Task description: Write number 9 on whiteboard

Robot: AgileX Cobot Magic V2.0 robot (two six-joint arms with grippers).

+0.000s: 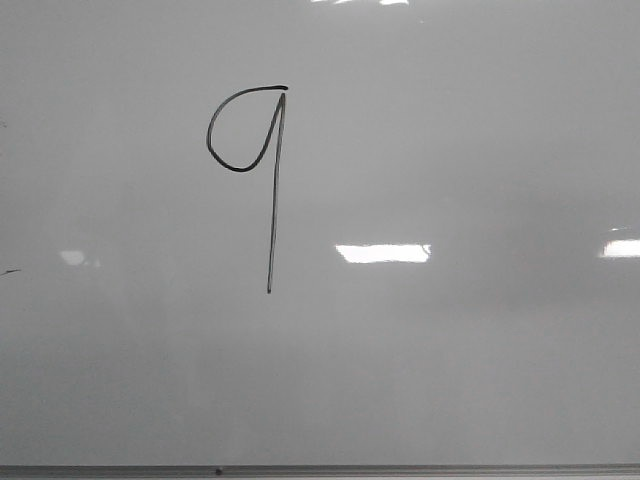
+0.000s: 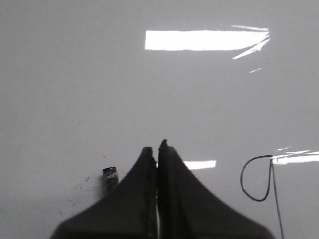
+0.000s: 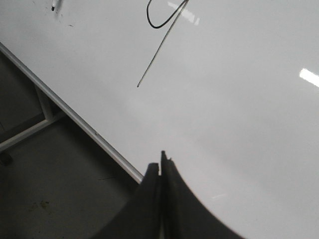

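The number 9 (image 1: 268,180) is drawn in thin black line on the whiteboard (image 1: 450,360), upper left of centre in the front view, with a teardrop loop and a long straight stem. It also shows in the left wrist view (image 2: 259,179) and in the right wrist view (image 3: 159,40). My left gripper (image 2: 157,148) is shut and empty, off to the side of the 9. My right gripper (image 3: 160,168) is shut and empty, near the board's metal rim (image 3: 75,117), away from the stem's end. No gripper shows in the front view.
A small dark object (image 2: 109,178) sits on the board beside the left fingers. Bright light reflections (image 1: 383,253) lie on the board. Past the rim is a dark floor with a white frame bar (image 3: 30,130).
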